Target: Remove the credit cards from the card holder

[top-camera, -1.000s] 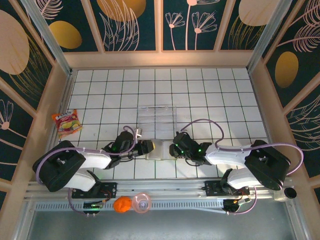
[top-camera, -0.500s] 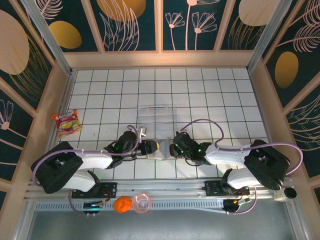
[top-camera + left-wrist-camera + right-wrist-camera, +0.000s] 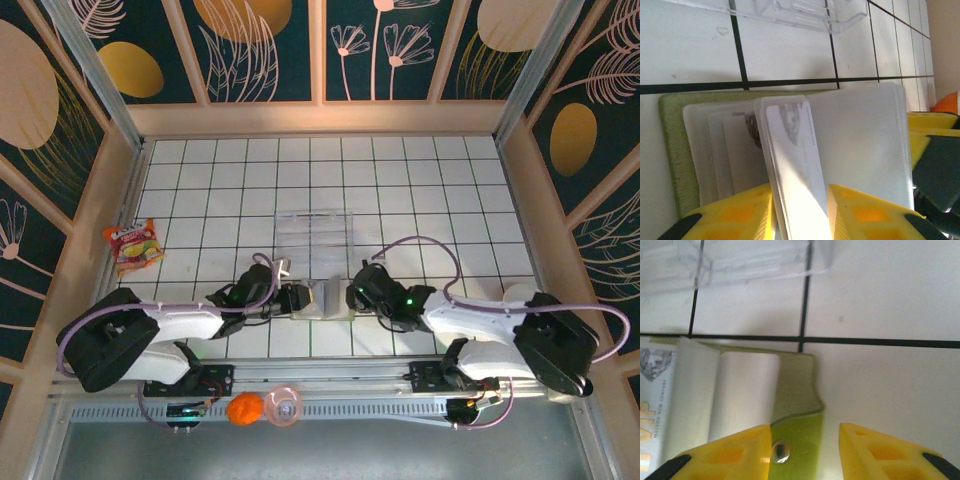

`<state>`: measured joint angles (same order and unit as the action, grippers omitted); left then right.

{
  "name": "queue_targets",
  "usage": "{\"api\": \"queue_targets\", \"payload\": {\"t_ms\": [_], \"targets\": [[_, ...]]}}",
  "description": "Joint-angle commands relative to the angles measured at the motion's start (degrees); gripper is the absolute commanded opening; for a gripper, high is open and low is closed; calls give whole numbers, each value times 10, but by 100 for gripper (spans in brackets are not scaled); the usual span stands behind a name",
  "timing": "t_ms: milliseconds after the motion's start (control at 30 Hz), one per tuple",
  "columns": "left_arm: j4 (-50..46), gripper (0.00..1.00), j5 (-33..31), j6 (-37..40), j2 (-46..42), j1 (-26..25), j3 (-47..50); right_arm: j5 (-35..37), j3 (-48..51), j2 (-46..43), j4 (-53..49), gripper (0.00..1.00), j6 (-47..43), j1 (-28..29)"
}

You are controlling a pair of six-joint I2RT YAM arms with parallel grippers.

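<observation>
Two grippers meet at an olive-green bifold card holder (image 3: 325,299) lying open at the white tiled table's (image 3: 450,200) 6 o'clock, a clear plastic tray (image 3: 315,235) at its 12. The left gripper (image 3: 800,192) brackets a pale grey-white credit card (image 3: 795,150); the right gripper (image 3: 805,432) straddles the green flap, released.

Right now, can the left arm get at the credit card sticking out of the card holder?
Likely yes: the credit card stands between the left fingers, raised from the card holder, with nothing blocking it.
</observation>
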<state>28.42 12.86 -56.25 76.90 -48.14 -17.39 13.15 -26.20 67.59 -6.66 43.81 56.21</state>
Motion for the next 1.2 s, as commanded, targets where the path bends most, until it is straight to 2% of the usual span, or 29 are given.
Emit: {"api": "queue_targets", "payload": {"t_ms": [0,100,233,367,500,600,767,933,1000,1167], "targets": [[-37,34,-26,3,-29,-3,8,78,6,-58,-100,42,30,-5],[-75,38,-47,16,-76,-3,7,79,-2,-132,-112,43,17,-4],[-149,43,-92,44,-144,-3,-11,-11,-20,-183,-36,36,-44,-3],[-158,45,-81,86,-170,-4,-36,-113,-44,-114,47,26,-63,-1],[-115,43,-49,98,-107,-15,-61,-189,-47,-7,130,19,-59,-1],[-63,42,-26,93,-44,-19,-60,-216,-38,56,170,17,-49,1],[-57,34,-57,82,30,-20,-53,-189,-8,107,174,16,-24,1],[-57,27,-97,55,52,-20,-19,-130,15,117,145,15,-3,-2],[-57,24,-97,46,55,-20,-5,-104,20,118,131,15,2,-2],[-39,20,-77,25,59,-20,32,-90,21,124,130,15,-4,-5]]}}
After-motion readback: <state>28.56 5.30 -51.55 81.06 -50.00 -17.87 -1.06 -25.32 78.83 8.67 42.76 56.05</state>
